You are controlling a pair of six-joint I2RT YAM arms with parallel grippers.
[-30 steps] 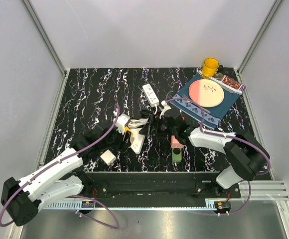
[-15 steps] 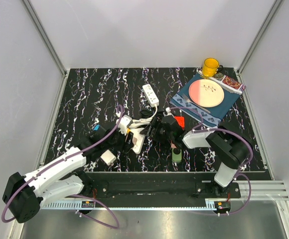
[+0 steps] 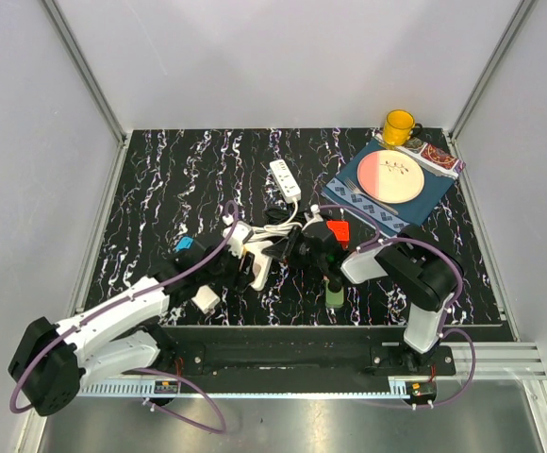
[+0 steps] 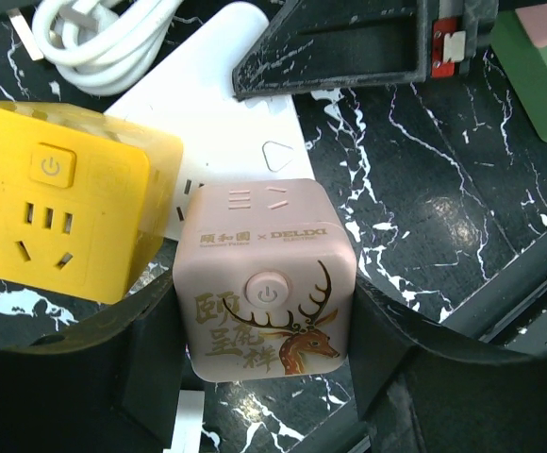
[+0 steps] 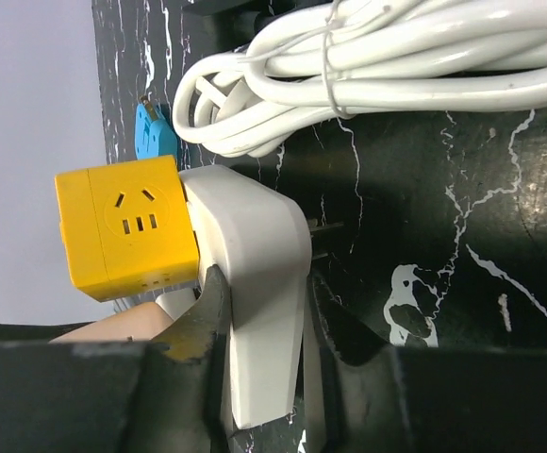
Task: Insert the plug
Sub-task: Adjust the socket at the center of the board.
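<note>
White plug (image 5: 255,226) pinched in right gripper (image 5: 264,288); left gripper (image 4: 266,357) clamps pink cube socket (image 4: 264,250) at its nine o'clock. Grasp looks done; next, line prongs (image 5: 330,226) with slots (image 4: 255,196)

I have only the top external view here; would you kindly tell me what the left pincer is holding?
Observer: The left pincer grips a pink cube socket printed with a deer.
Operator: Thank you. And what does the right pincer hold?
Observer: The right pincer clamps a white plug by its flanks.
Operator: Is that plug seated in anything?
Observer: No, its prongs show bare, pointing away from the yellow cube socket beside it.
</note>
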